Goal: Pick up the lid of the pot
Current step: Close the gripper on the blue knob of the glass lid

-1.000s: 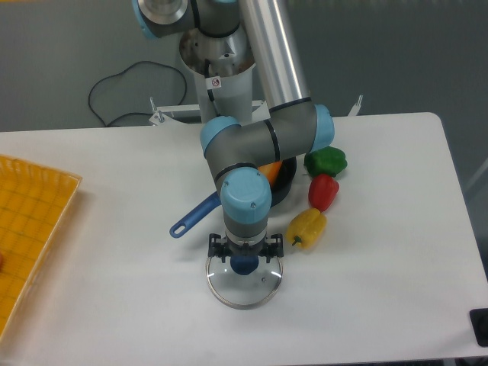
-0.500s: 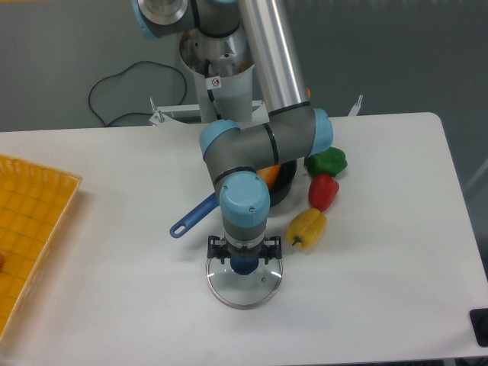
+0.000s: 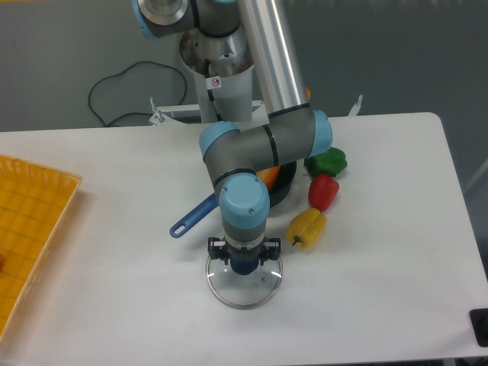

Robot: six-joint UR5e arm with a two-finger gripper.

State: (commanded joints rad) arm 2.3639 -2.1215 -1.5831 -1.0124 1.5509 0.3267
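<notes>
1. The black fingertips of the gripper (image 3: 245, 252) straddle the dark blue knob (image 3: 245, 266) of the pot lid (image 3: 244, 294), which lies on the table at lower center of the frame; the fingers stand apart, but whether they grip the knob cannot be told.
2. The gripper's body hides part of a dark pan (image 3: 287, 179) and an orange item (image 3: 268, 175) inside it; the blue handle (image 3: 194, 216) juts toward center left.
3. The arm (image 3: 280, 53) is cut off at the top edge, and a yellow-orange crate (image 3: 46, 206) at the left edge; a small black object (image 3: 479, 325) at lower right is too cropped to identify.
4. On the white table (image 3: 374, 290), right of center, sit a green vegetable (image 3: 325, 162), a red one (image 3: 323, 192) and a yellow one (image 3: 306, 229).
5. Behind the table, at upper left, a black cable (image 3: 145, 63) loops before a gray backdrop.
</notes>
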